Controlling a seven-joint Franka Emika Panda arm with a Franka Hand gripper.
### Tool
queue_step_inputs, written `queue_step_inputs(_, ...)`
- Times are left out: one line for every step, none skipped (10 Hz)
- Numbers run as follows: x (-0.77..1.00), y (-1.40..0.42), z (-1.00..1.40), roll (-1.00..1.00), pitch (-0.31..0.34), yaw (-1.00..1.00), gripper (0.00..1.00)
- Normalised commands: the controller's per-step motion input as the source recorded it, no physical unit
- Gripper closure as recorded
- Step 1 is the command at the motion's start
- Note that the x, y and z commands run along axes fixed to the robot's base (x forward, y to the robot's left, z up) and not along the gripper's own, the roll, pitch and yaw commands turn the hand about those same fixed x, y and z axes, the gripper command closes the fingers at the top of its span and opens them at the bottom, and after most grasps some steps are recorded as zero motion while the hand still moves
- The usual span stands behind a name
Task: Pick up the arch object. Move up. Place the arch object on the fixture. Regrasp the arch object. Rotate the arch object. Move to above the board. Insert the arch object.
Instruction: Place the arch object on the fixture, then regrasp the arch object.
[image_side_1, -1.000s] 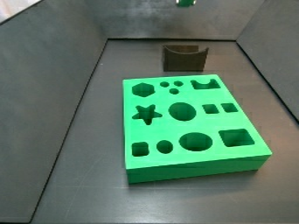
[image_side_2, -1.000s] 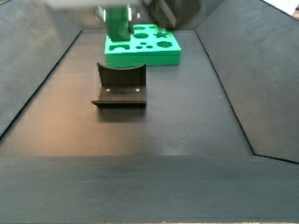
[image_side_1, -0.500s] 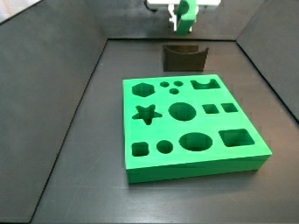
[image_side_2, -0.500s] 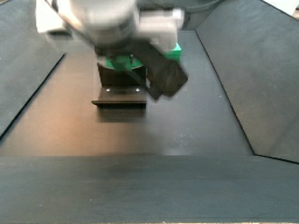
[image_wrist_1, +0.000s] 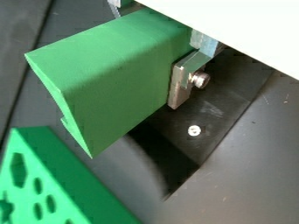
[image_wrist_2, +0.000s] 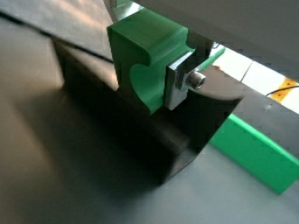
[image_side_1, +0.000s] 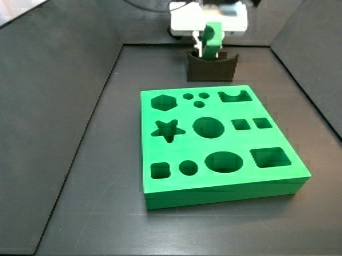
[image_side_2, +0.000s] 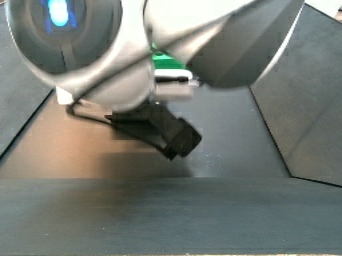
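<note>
Clamping the arch object (image_wrist_2: 146, 52) between its flat sides, the tool (image_side_1: 207, 41) is hanging just above the fixture (image_side_1: 210, 68), at twelve o'clock from the board (image_side_1: 221, 148), and the block is looking light, rigid and smooth.

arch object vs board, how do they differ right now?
The arch object is a small block; the board is a far larger flat slab. The arch object sits clamped in the gripper over the fixture; the board lies on the floor. The board has many shaped holes; the arch object has one curved notch. Both are bright green.
</note>
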Motion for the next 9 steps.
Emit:
queue_step_inputs(0.13,0.08,-0.62,-0.15,0.018,-0.07,1.00)
queue_step_inputs(0.12,0.07,-0.52,-0.14,0.020,-0.07,1.00)
queue_step_inputs(0.08,0.06,-0.44,-0.11,0.014,-0.06,1.00)
queue_step_inputs(0.00,-0.50,-0.17,0.00,0.000,0.00,1.00)
queue_step_inputs(0.00,0.00,0.00,0.00,0.000,0.00,0.00)
queue_step_inputs(0.00,0.00,1.00,-0.01,-0.057,-0.02,0.00)
queue_step_inputs(0.00,0.00,1.00,-0.01,-0.055,-0.01,0.00)
queue_step_inputs(-0.02,0.00,1.00,0.01,-0.042,0.01,0.00)
queue_step_inputs(-0.03,-0.01,1.00,0.04,-0.025,0.03,0.00)
